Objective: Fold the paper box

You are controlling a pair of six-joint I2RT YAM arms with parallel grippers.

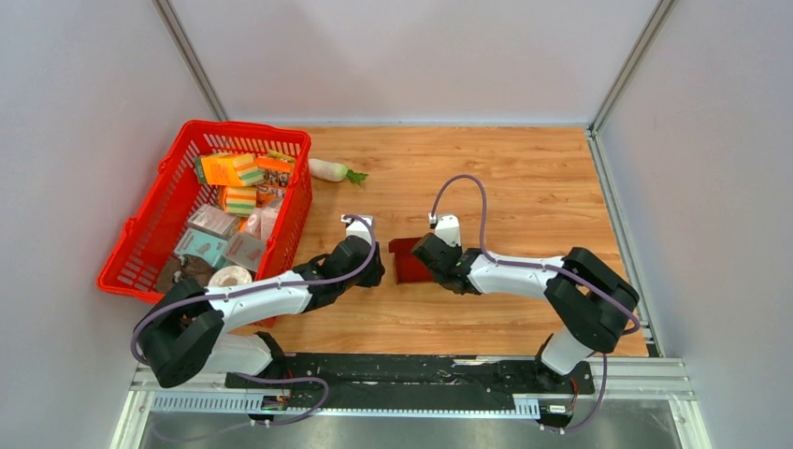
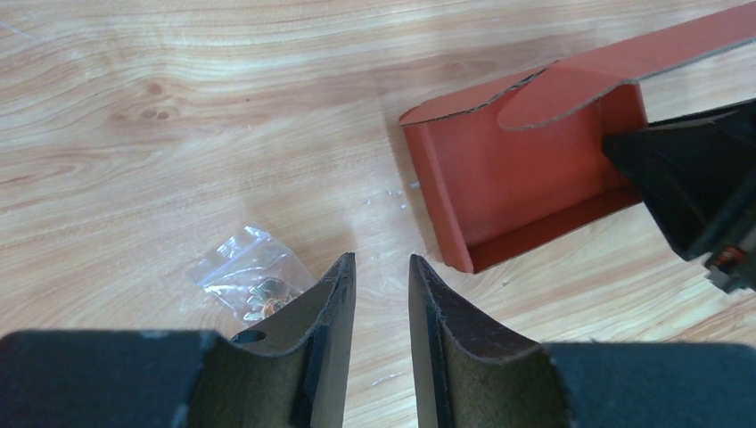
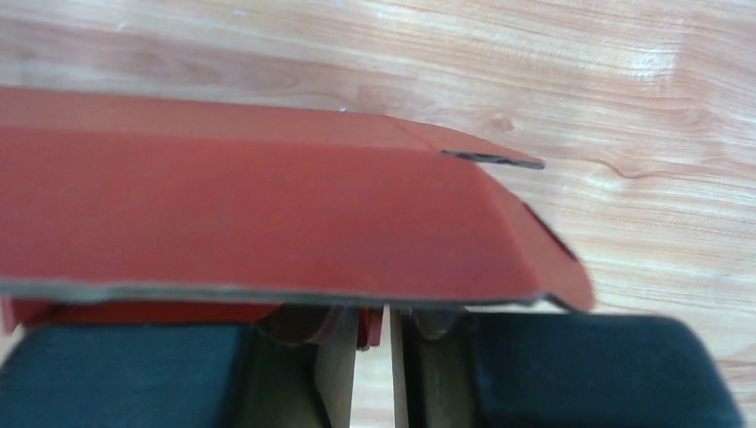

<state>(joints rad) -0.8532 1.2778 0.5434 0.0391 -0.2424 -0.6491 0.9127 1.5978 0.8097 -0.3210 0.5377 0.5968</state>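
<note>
The dark red paper box [image 1: 408, 261] lies on the wooden table between my two grippers. In the left wrist view the paper box [image 2: 526, 178] is a shallow open tray with raised walls and a flap folded over its far side. My left gripper [image 2: 382, 260] hovers just left of it, jaws slightly apart and empty; it also shows in the top view [image 1: 372, 274]. My right gripper [image 3: 374, 314] is slightly open at a wall of the box, under a raised flap [image 3: 267, 214] that hides its fingertips. It reaches in from the box's right side [image 1: 428, 258].
A red mesh basket [image 1: 150, 224] full of packets stands at the left. A white radish [image 1: 329, 169] lies just right of it on the table. A small clear bag of metal parts [image 2: 250, 281] lies just left of my left fingers.
</note>
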